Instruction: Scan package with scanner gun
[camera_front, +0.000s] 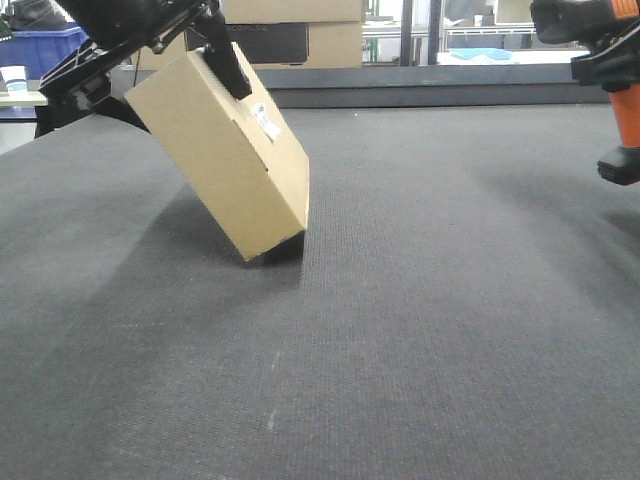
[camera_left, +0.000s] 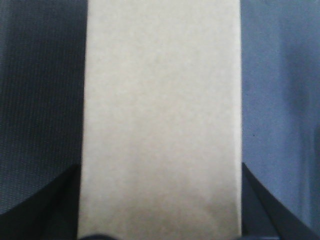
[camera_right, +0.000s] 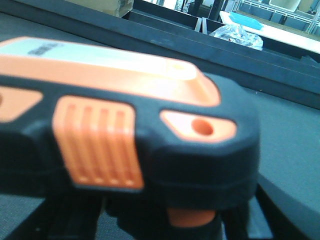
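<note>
The package (camera_front: 220, 150), a plain tan box, hangs tilted at the left with its small white barcode label (camera_front: 268, 122) facing right. Its lower corner is at the grey mat; I cannot tell if it touches. My left gripper (camera_front: 215, 50) is shut on the package's top end. In the left wrist view the package (camera_left: 160, 110) fills the middle, with dark fingers (camera_left: 55, 210) on both sides. The scanner gun (camera_front: 625, 110) hangs at the far right, orange handle down, black base lowest. My right gripper (camera_front: 605, 62) is shut on it. In the right wrist view, the scanner gun (camera_right: 150, 135) head hides most of the fingers.
Larger cardboard boxes (camera_front: 300, 40) with a dark panel stand behind the mat's raised dark back edge (camera_front: 450, 98). A blue bin (camera_front: 45, 45) and a white cup (camera_front: 14, 78) sit at the back left. A crumpled plastic bag (camera_right: 237, 35) lies beyond the edge.
</note>
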